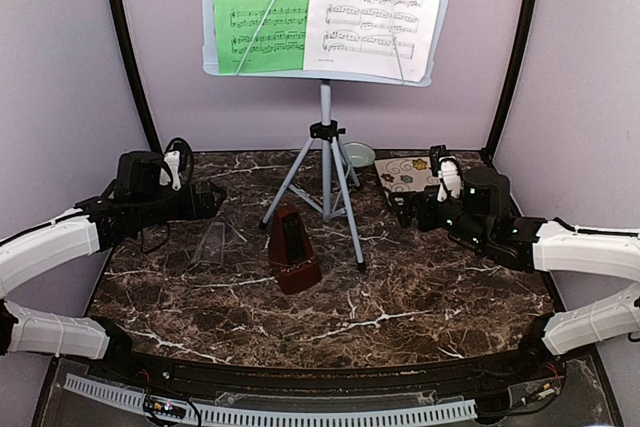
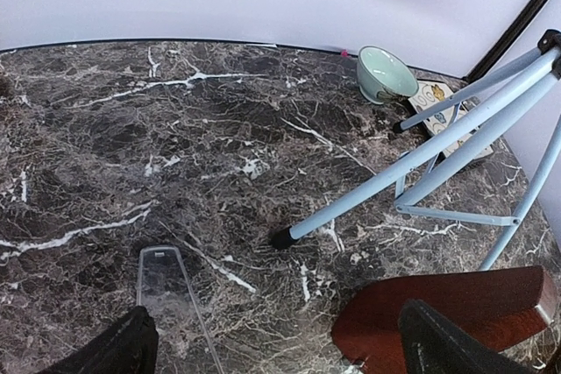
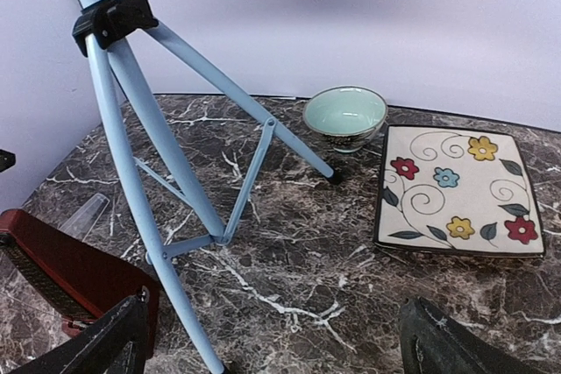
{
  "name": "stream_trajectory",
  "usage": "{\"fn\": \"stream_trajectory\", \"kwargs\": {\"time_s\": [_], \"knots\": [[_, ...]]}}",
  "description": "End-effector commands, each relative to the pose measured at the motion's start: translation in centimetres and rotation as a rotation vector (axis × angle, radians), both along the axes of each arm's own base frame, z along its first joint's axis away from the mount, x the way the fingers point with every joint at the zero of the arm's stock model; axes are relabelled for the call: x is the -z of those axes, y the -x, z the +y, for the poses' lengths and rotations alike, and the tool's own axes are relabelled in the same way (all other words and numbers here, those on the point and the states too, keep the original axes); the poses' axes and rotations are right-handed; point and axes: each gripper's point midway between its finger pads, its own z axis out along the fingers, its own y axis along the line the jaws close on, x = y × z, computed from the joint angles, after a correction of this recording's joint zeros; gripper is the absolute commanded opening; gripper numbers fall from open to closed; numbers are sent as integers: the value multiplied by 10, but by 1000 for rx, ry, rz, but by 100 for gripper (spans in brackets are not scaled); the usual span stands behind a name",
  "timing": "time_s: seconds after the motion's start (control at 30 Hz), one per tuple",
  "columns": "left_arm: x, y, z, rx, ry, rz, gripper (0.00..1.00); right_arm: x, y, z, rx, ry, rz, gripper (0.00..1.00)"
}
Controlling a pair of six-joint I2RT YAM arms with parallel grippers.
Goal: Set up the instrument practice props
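Note:
The white music-stand desk (image 1: 325,72) stands at the back on pale tripod legs (image 1: 327,182), holding a green sheet (image 1: 260,2) and a white sheet (image 1: 380,2). The dark red-brown metronome (image 1: 293,252) stands in front of the tripod, uncovered. Its clear cover (image 1: 210,244) lies flat to its left. My left gripper (image 1: 215,199) is open and empty above the cover (image 2: 162,282), with the metronome (image 2: 438,304) by its right finger. My right gripper (image 1: 400,209) is open and empty right of the tripod (image 3: 131,129); the metronome (image 3: 61,273) shows at its left.
A small pale-green bowl (image 1: 357,155) and a square flower-patterned tile (image 1: 408,175) sit at the back right, behind my right gripper. They also show in the right wrist view, the bowl (image 3: 344,116) beside the tile (image 3: 460,190). Lilac walls enclose the marble table (image 1: 420,297).

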Motion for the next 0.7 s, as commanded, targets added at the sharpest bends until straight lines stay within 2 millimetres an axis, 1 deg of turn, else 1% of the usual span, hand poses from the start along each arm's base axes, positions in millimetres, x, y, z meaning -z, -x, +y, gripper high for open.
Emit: {"fn": "stream_trajectory", "kwargs": {"time_s": [0.0, 0.1, 0.13, 0.3, 0.37, 0.5, 0.67], "knots": [[-6, -6, -10, 39, 13, 19, 99, -15, 2, 9, -59, -73, -53, 100], [5, -12, -15, 41, 12, 76, 99, -10, 3, 14, -85, -93, -36, 100], [13, -13, -17, 47, 7, 106, 99, -8, 3, 15, -88, -112, -29, 100], [36, -16, -20, 36, 3, 184, 99, 2, -2, 14, -80, -197, 22, 100], [41, -16, -19, 22, 12, 193, 99, 11, -8, 8, -44, -205, 58, 100], [45, -15, -17, -8, 51, 189, 99, 37, -23, -9, 86, -195, 158, 100], [52, -14, -6, -75, 73, 201, 99, 59, -30, -24, 192, -177, 213, 100]]}}
